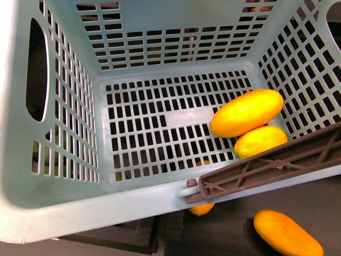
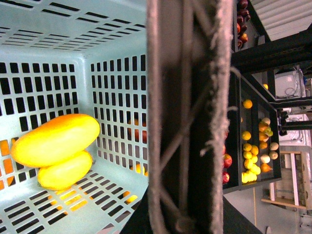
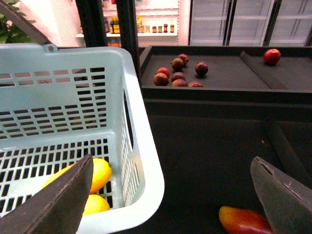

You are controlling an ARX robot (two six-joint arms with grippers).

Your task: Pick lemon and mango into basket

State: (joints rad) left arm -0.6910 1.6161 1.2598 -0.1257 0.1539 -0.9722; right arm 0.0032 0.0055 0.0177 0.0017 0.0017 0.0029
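Observation:
The turquoise basket (image 1: 64, 208) fills the front view. The mango (image 1: 246, 113) lies on its slotted floor by the right wall, and the shorter lemon (image 1: 260, 141) lies touching it on the near side. The brown-grey handle (image 1: 277, 162) crosses in front of them. My left gripper (image 2: 181, 222) is shut on the handle (image 2: 185, 117); its fingers barely show. The mango (image 2: 56, 139) and lemon (image 2: 65, 170) also show there. My right gripper (image 3: 173, 195) is open and empty, just outside the basket's rim (image 3: 146, 161). The mango (image 3: 100, 173) and lemon (image 3: 95, 204) show beside its one finger (image 3: 63, 200).
Another long yellow-orange fruit (image 1: 287, 233) lies on the dark shelf below the basket, and a smaller one (image 1: 201, 209) peeks out under the rim. A red-yellow fruit (image 3: 243, 220) lies near my right gripper. Dark red fruits (image 3: 178, 73) sit on the shelf behind. Fruit racks (image 2: 253, 146) stand beyond.

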